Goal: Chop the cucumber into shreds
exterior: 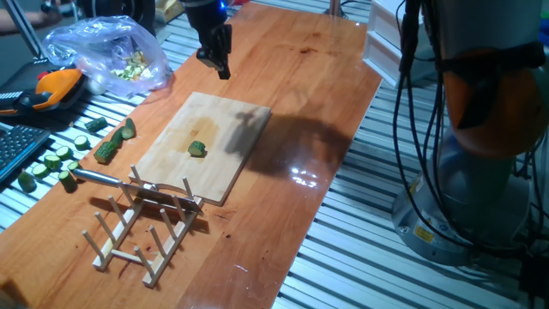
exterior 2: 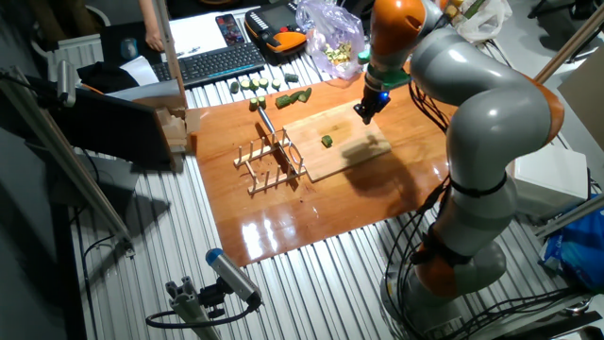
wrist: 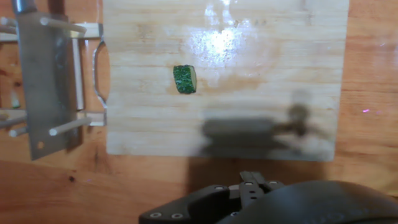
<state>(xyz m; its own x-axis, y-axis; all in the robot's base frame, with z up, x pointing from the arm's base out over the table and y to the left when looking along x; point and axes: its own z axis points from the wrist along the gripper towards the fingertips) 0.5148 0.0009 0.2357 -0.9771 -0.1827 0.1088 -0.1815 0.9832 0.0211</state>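
The cucumber (exterior: 197,149) is a small dark green chunk with a pale cut face, lying alone near the middle of the wooden cutting board (exterior: 232,120). It also shows in the other fixed view as the cucumber (exterior 2: 327,141) and in the hand view as the cucumber (wrist: 185,79). No shreds are in view. My gripper (exterior: 220,63) hangs in the air above the board's far end, well away from the chunk. Its fingers look pressed together with nothing between them. In the hand view the gripper's closed fingers show at the bottom edge.
A knife (wrist: 42,81) lies across a wooden peg rack (exterior: 146,227) at the board's near end. Round cucumber slices (exterior: 53,161) and a longer cucumber piece (exterior: 108,150) lie to the left. A plastic bag (exterior: 107,51) sits behind them.
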